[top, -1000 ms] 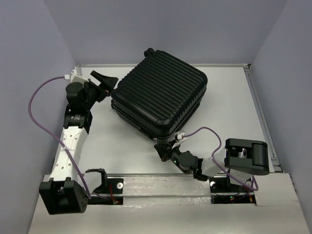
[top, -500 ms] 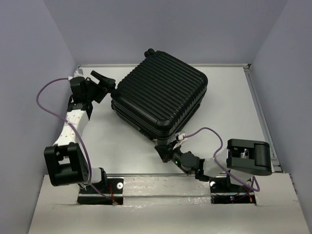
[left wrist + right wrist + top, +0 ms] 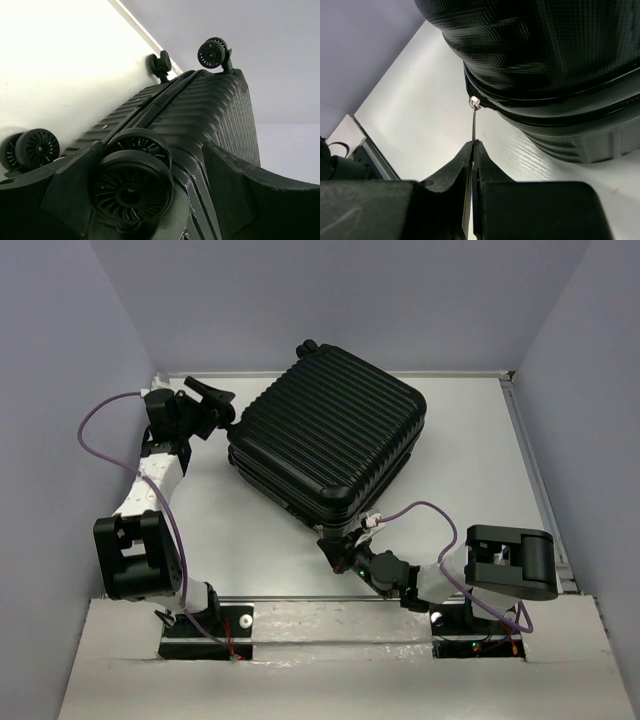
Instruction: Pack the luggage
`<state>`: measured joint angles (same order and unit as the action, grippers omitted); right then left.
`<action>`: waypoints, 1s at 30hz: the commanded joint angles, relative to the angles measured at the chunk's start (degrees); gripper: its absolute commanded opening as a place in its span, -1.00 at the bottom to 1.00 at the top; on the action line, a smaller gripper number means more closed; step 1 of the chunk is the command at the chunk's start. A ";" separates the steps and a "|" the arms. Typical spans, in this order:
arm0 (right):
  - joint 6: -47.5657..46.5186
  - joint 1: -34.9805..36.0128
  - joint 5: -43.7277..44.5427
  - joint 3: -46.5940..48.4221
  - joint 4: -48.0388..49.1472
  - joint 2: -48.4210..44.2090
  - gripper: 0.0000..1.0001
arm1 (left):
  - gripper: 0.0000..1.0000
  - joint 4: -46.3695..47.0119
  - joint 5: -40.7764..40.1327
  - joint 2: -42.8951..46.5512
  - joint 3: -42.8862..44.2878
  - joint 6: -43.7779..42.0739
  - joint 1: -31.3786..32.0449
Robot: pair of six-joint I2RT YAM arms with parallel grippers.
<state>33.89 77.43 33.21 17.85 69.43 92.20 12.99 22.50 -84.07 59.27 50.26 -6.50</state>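
The luggage (image 3: 330, 440) is a black ribbed hard-shell suitcase lying flat and closed on the white table. My left gripper (image 3: 214, 406) is at its left corner, open. In the left wrist view its jaws (image 3: 152, 147) straddle a black double wheel (image 3: 131, 187) of the luggage (image 3: 220, 115). My right gripper (image 3: 331, 539) is at the near corner. In the right wrist view it (image 3: 474, 143) is shut on the thin metal zipper pull (image 3: 474, 125), which hangs from the slider on the luggage's zipper seam (image 3: 540, 107).
Other wheels show in the left wrist view: a pair at the far end (image 3: 214, 52) and one low on the left (image 3: 30, 148). Grey walls enclose the table (image 3: 470, 440). A raised rail (image 3: 535, 480) runs along its right edge.
My left arm has folded back, its elbow swinging away from the near edge, while its gripper stayed at the luggage's left corner and edged closer. The right gripper and the luggage have not moved.
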 commanded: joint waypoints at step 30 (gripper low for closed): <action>-5.93 -12.72 -14.48 12.03 -45.78 -24.70 -0.86 | -0.88 5.82 0.45 26.48 -26.72 -4.99 2.35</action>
<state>31.35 68.14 20.60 23.83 26.50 68.36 21.96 20.16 -64.73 37.58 48.12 -8.73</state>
